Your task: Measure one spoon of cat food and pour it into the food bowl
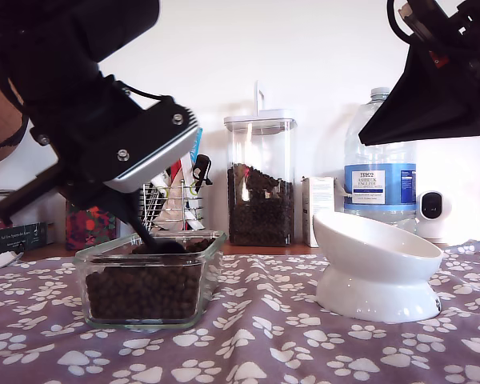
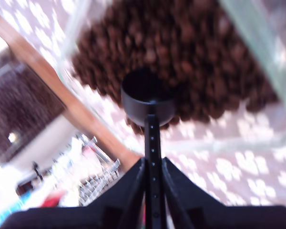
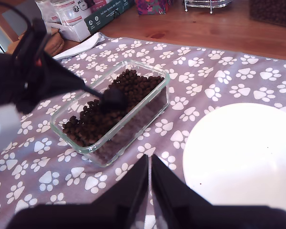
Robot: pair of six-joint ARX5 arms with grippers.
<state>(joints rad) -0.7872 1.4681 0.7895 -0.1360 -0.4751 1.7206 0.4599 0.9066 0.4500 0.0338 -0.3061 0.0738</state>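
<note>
Pinching the spoon [image 2: 151,143] handle in my first gripper [image 2: 152,167], cup hovering over the cat food [image 3: 109,112] in the glass dish [image 1: 148,316]; second gripper [image 3: 149,164] pressed together above the cloth, near the food bowl [image 1: 376,268].

Bright tabletop scene against a plain white wall.
A grey-purple cloth [image 1: 288,336] printed with white paw marks covered the front of a wooden table [image 3: 219,33]. Behind stood a tall clear canister [image 1: 260,180], a water bottle [image 1: 379,160], a wire rack [image 1: 172,204] and a small white box [image 1: 318,210].
</note>
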